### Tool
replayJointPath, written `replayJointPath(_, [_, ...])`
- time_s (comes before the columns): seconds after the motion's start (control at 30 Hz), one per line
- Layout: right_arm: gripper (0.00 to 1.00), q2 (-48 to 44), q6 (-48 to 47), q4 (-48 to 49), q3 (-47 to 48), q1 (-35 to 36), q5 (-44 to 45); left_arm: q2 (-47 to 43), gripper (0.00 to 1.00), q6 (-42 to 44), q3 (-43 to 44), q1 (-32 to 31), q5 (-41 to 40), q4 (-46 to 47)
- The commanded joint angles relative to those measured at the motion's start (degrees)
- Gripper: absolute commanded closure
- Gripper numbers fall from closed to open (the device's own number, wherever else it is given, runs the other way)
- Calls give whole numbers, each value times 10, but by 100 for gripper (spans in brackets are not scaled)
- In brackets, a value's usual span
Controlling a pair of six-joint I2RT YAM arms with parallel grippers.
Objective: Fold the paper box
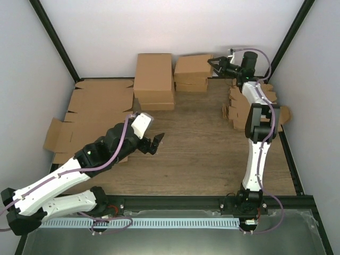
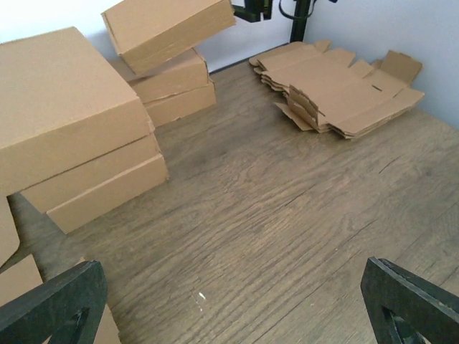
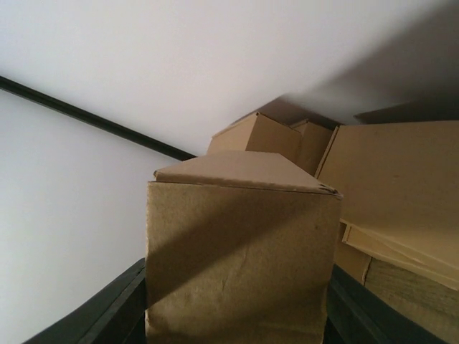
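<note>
Right wrist — box (image 3: pixel 240 244) in R gripper (image 3: pixel 237 319)

No writing, label, brand, number or sign could be read. The paper box (image 3: pixel 244 251), the stacked brown boxes (image 1: pixel 154 79), the flat cardboard sheets (image 1: pixel 98 106) and the wooden surface (image 1: pixel 202 154) all showed plain, unmarked faces.

Wood table (image 1: pixel 202 154): box stacks (image 1: pixel 154 79) at back, flat sheets (image 1: pixel 95 109) L, die-cut pile (image 1: pixel 234 110) R.
</note>
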Motion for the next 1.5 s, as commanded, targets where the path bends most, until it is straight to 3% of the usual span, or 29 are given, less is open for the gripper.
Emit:
replayJointPath(0.0, [63, 57, 18, 58, 74, 28, 5, 1, 0, 15, -17, 32, 63, 31])
replayJointPath(0.3, [64, 174, 55, 117, 171, 34, 34, -27, 0, 7, -42, 71, 82, 44])
replayJointPath(0.57, [61, 214, 46, 127, 215, 34, 68, -2, 0, 6, -39, 85, 96, 46])
replayJointPath(0.83, [26, 238, 9, 68, 260, 29, 101, 23, 0, -10, -25, 148, 152, 45])
replayJointPath(0.93, [3, 220, -13, 33, 258, 27, 138, 32, 0, -21, -14, 176, 167, 41])
replayJointPath(1.03, [0, 202, -39, -4, 259, 26, 175, 45, 0, -29, 5, 203, 181, 29])
replayJointPath(1.27, [0, 158, -102, -90, 252, 23, 242, 101, 0, -48, 74, 326, 263, -8])
replayJointPath(1.47, [0, 51, -206, -124, 162, 28, 234, 162, 0, -70, 125, 493, 394, -15])
